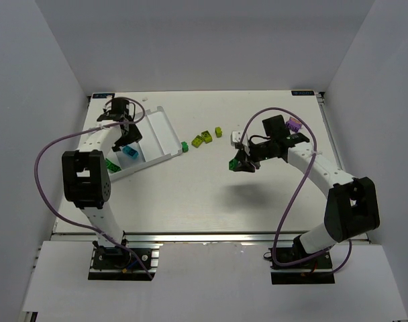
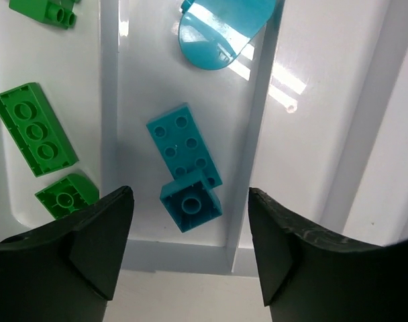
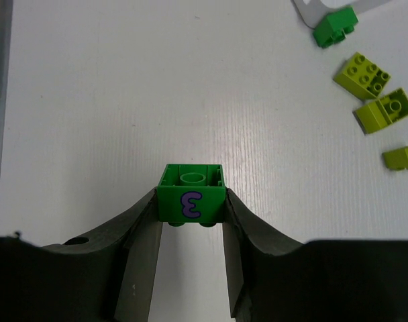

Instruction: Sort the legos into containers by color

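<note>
Centrally, boxy smooth-sided green brick [image 3: 191, 194]

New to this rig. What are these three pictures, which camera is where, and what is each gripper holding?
Two robot arms are bolted at the near edge of a table. The overhead picture looks down from above and behind them. The other two come from a camera on each wrist, so the dark shapes at the bottom are that arm's own fingers. The left gripper hangs open and empty over the white tray, where one compartment holds cyan bricks and its neighbour green bricks. The right gripper is shut on a marked green brick, held over the table. Some yellow-green bricks and a loose green brick lie on the table outside the tray.
</note>
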